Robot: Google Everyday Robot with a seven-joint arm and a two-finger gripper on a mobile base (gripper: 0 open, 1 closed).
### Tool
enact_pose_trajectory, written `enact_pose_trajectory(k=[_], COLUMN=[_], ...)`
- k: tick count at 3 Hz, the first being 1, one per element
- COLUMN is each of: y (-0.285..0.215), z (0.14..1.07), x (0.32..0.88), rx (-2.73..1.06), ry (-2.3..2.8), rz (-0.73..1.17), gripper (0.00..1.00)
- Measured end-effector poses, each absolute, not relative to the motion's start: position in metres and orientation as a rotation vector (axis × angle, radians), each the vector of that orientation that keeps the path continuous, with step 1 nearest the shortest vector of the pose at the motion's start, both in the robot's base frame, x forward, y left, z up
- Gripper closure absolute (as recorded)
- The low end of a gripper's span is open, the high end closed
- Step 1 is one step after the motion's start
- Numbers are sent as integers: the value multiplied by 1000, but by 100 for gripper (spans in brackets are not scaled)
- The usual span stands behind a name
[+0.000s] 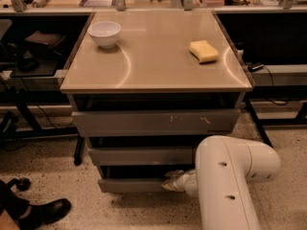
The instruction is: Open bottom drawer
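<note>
Down near the floor, beneath the beige tabletop (158, 66), sits the bottom drawer (132, 185), the lowest of three stacked grey metal fronts, plain and handleless, with a dark gap showing above its top edge. My tool (171, 180) is at the right part of that top edge, reaching in from my white arm, which covers the drawer's right end; I cannot tell whether the tool is clamped on the lip or apart. The front looks only slightly forward of the cabinet, so I judge the pull is barely begun. To do it well I should hook or grip the lip firmly, then draw straight back along the runners, level and slow, without lifting into the middle grey drawer front (144, 155) just above. Pulling off-centre may twist the drawer, so I should keep the line square and watch for slipping off the thin edge.
</note>
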State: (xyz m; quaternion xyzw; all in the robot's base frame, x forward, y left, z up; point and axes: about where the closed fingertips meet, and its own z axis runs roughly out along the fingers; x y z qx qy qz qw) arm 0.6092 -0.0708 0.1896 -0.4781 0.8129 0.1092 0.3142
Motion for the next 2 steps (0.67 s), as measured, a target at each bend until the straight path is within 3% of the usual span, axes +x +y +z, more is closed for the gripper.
enact_pose_trajectory(k=[2], y=[-92], z=[191], x=[578], rx=[-1228], ry=[2143], rz=[302], gripper=[100])
